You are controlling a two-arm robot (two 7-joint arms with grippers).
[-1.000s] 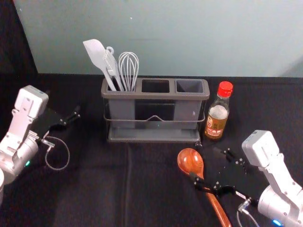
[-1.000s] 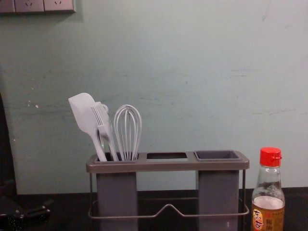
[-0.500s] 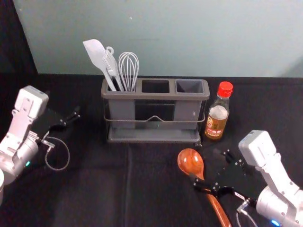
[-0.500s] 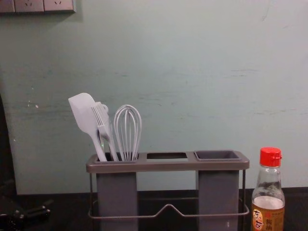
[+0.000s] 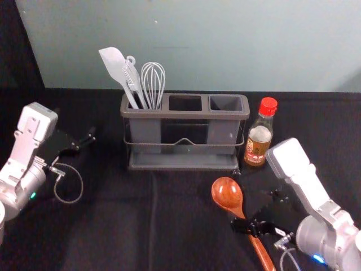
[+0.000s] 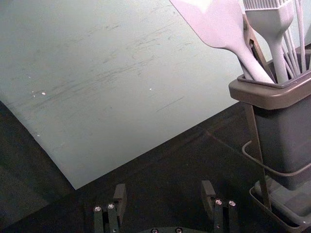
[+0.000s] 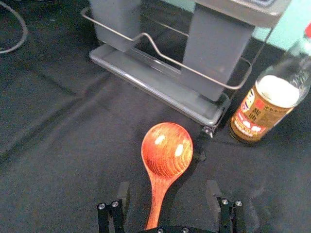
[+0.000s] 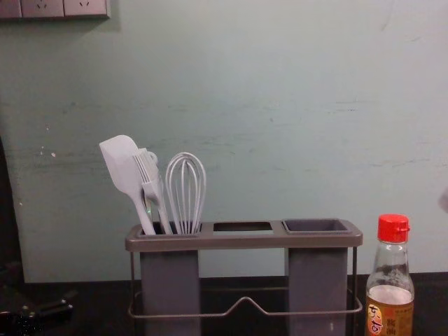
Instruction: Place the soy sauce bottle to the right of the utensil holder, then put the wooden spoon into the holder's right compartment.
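"Which way does the wooden spoon lie from the right gripper?"

"Along its reach, more or less. The spoon is flat on the table, in front of the utensil holder, with its bowl towards the holder and its handle running back towards the robot and a little to the right. In the right wrist view the handle passes between the fingers, nearer one than the other, and the bowl lies out ahead."

"Do they grip it?"

"No, they are spread apart, one on each side, with nothing pinched. The next move is probably to centre on the handle, go down and close across its long axis. Closing off-centre might push the spoon sideways or twist it."

"And the left gripper?"

"Parked beyond the holder's left side, its fingers parted and holding nothing. The right one is far nearer, so this looks like its job."

"What about the soy sauce bottle?"

"It stands upright just beside the holder's right end, so that half seems done. The right compartment is empty; the spoon will need lifting and tilting upright to go in, clear of the bottle."
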